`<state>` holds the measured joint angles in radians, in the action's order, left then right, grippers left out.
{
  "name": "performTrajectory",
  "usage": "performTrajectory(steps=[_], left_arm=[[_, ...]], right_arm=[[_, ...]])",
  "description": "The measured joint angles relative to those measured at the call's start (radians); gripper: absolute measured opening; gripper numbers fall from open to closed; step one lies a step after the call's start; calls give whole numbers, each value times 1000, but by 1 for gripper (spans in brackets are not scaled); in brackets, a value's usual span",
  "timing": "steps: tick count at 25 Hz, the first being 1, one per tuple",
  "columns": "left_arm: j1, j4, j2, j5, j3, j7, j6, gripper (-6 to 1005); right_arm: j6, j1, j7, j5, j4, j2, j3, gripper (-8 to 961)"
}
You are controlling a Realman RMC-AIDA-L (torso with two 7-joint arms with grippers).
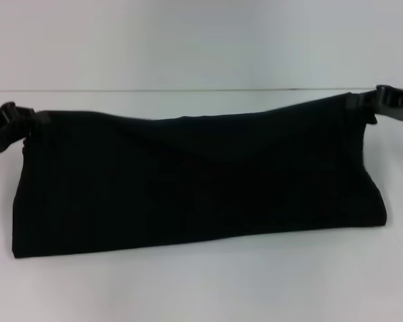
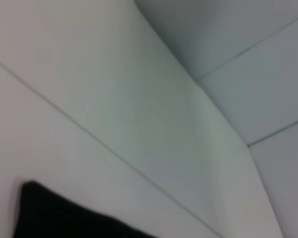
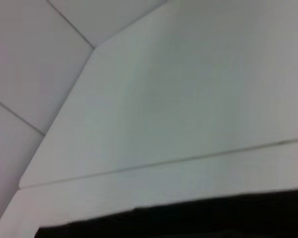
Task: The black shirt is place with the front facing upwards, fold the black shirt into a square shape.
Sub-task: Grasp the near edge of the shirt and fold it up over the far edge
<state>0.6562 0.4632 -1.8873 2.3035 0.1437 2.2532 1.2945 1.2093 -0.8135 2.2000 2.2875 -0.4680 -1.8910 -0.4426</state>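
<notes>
We see the black shirt [image 1: 195, 184] stretched wide across the white tabletop [image 1: 201, 288], folded into a long band, plain black side showing, no print visible. Its top edge is lifted and sags in the middle; the bottom edge rests on the tabletop, running slightly tilted, lower on the left side of the head view.

Left tool [image 1: 17, 121] is at the shirt's upper left corner, clenched on the cloth there. Right tool [image 1: 363, 104] is at the upper right corner, likewise grasping the cloth, sitting a bit higher than the left one. Both tools are well apart, holding the top edge between them.

Left wrist view: only a dark corner of the black shirt [image 2: 54, 213] shows, over the white tabletop [image 2: 89, 99] with thin seam lines; own fingers not visible. Right wrist view: a black strip of the shirt [image 3: 188, 218] along one edge, white tabletop [image 3: 188, 99] beyond; fingers not visible either.
</notes>
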Motion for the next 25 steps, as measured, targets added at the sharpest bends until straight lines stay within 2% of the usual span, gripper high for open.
performTrajectory(steps=[5, 8, 14, 15, 16, 18, 19, 22, 25], left_arm=[[18, -1, -5, -30, 6, -13, -71, 49], [31, -2, -25, -32, 28, -23, -149, 49], [71, -2, -93, -34, 33, -89, -334, 49], [78, -2, -107, -34, 33, -104, -361, 49], [84, -2, -118, -34, 33, -117, -383, 49], [95, -1, -143, -38, 32, -138, -437, 49], [97, -1, -148, -41, 33, -142, -450, 49], [102, -2, -168, -76, 32, -172, -504, 48], [100, -6, -179, -134, 33, -216, -533, 73]], right_arm=[[-67, -18, -7, -33, 1, -14, -5, 49], [-138, -24, -14, -42, 3, -34, -6, 48], [-329, -46, -119, -78, 12, -122, -11, 50], [-401, -58, -155, -79, 16, -156, -12, 51], [-401, -58, -155, -79, 16, -156, -12, 51], [-477, -67, -203, -81, 21, -188, -13, 53], [-513, -73, -231, -87, 30, -197, -13, 54], [-611, -93, -328, -141, 100, -200, -18, 57], [-651, -95, -419, -222, 129, -199, -20, 60]])
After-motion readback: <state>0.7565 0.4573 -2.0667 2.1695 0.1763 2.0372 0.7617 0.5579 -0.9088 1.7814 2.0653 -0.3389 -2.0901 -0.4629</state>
